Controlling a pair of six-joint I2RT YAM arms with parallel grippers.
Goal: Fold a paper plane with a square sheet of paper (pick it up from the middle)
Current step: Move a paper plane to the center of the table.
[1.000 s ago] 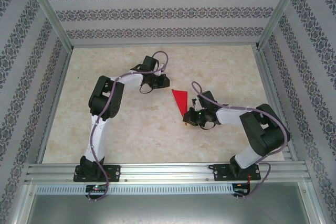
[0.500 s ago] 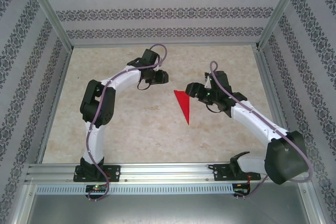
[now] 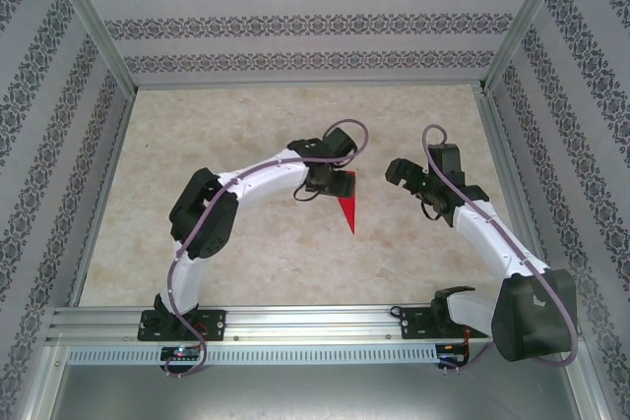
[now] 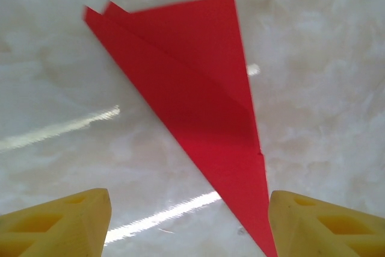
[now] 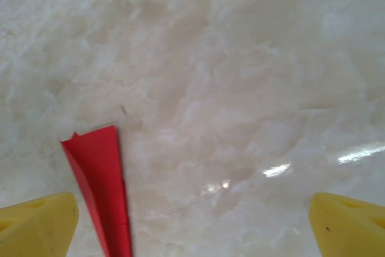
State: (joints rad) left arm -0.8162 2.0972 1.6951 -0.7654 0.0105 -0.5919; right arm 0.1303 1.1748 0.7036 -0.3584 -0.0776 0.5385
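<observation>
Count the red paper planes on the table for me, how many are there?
1. The paper plane lies flat near the middle of the table, its wide end beneath the open left gripper, its tip toward the near edge.

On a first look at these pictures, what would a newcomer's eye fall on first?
The bright red paper plane, folded to a narrow pointed dart, stands out first, lying flat near the middle of the pale marbled table. Next comes the left gripper, poised right above it with its yellow fingertips spread open. The right gripper, also open, is off to the plane's right, apart from it.
</observation>
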